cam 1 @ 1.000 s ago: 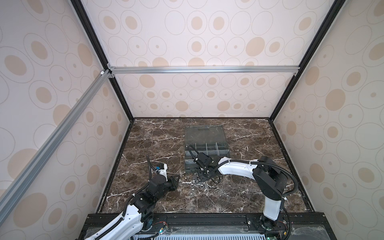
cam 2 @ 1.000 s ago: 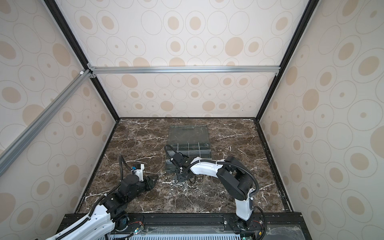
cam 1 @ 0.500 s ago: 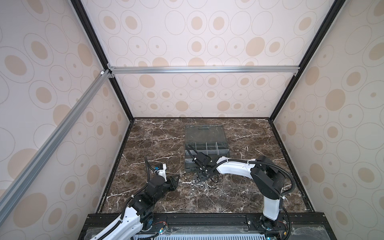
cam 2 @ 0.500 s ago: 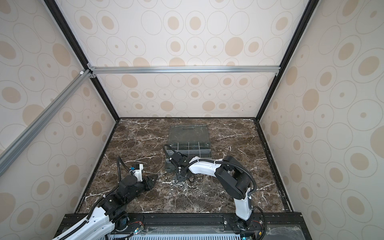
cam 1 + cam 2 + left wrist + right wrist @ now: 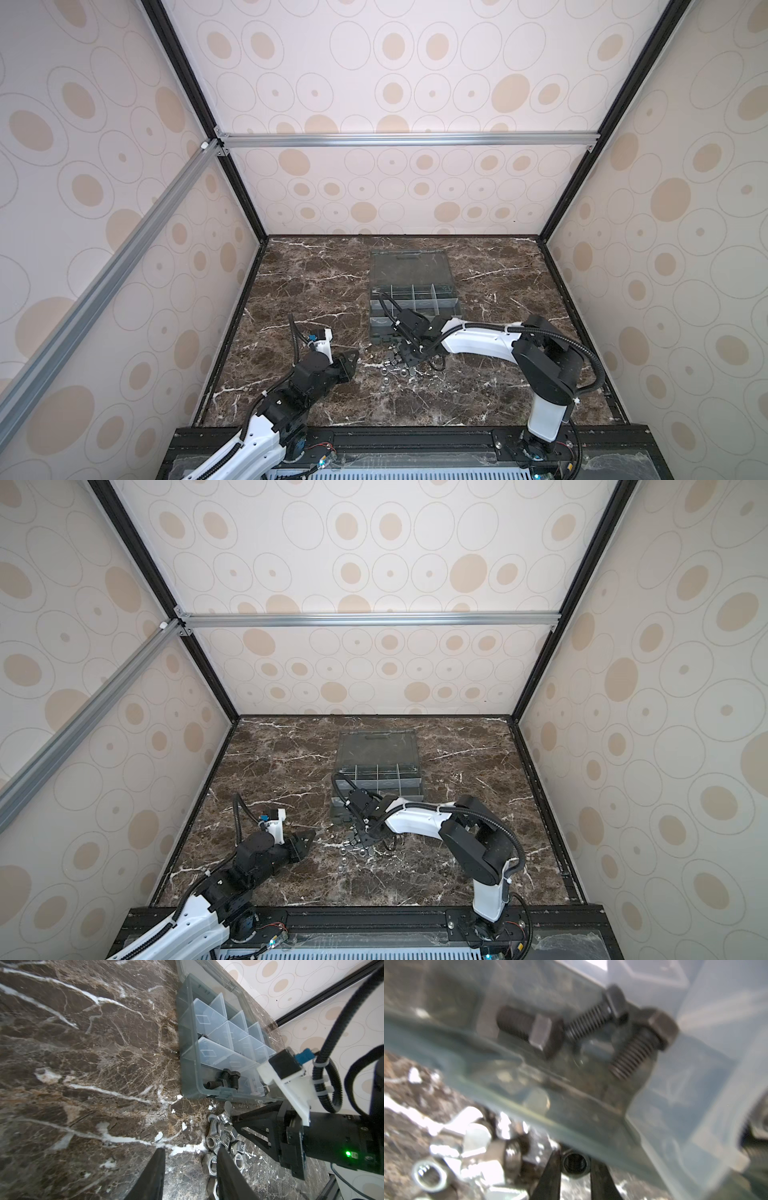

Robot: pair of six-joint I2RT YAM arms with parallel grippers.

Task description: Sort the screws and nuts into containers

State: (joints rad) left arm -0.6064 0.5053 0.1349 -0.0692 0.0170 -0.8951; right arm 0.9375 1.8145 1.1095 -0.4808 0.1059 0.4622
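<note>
three black screws [image 5: 587,1022] already in a corner compartment [image 5: 209,1076] of the box [image 5: 188,1072]; heap of nuts [image 5: 220,1136] left on the tabletop [image 5: 83,1064]. right hand [image 5: 574,1167] pinching what seems a dark nut [image 5: 575,1162]; left hand [image 5: 191,1153] narrowly parted, empty.

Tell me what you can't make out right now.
Right wrist view, blurred: dark round piece at right pincer, nut or screw unclear.
Both top views: loose pile too small to tell types.
Left wrist view: organizer box corner hidden behind camera mount.
</note>
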